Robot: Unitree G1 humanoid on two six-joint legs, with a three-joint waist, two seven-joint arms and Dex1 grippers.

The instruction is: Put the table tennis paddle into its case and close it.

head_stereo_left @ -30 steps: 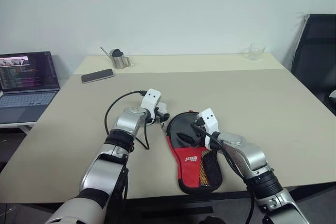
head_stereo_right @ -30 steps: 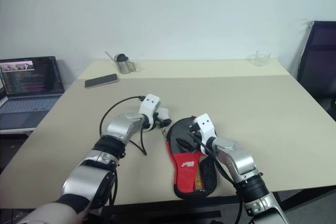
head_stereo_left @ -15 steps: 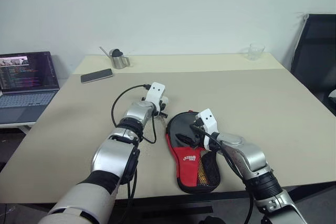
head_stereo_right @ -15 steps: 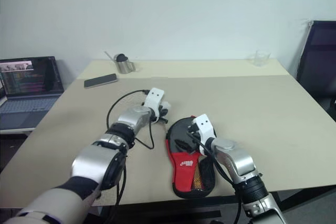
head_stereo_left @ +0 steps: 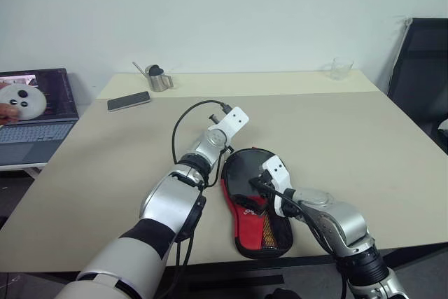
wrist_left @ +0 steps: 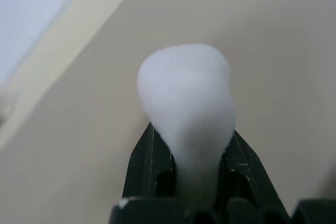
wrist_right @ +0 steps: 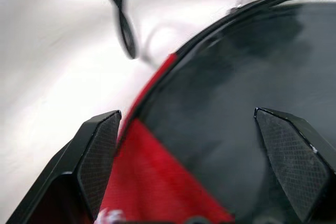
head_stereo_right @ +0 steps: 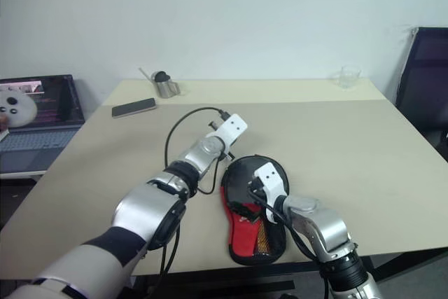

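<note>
Case (head_stereo_left: 257, 208): black and red, flat on the table (head_stereo_left: 364, 138) near its front edge. Left gripper (wrist_left: 185, 145): pinched on the white ball pull (wrist_left: 186, 108), raised just beyond the case's far rim. Right gripper (wrist_right: 202, 150): spread wide over the case, empty. Phone (head_stereo_left: 129, 101), metal cup (head_stereo_left: 159, 79): far left corner. Glass (head_stereo_left: 341, 69): far right corner.

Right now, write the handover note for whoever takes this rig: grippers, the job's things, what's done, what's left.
Left gripper: shut on the white ball pull, raised above the table beside the case's round end.
Right gripper: open, hovering over the case, holding nothing.
Case lies flat near the table's front edge, round end away from the robot. The paddle can't be seen; probably inside.
Left: whether the zip is closed can't be told; if not, run the pull around the rim.
</note>
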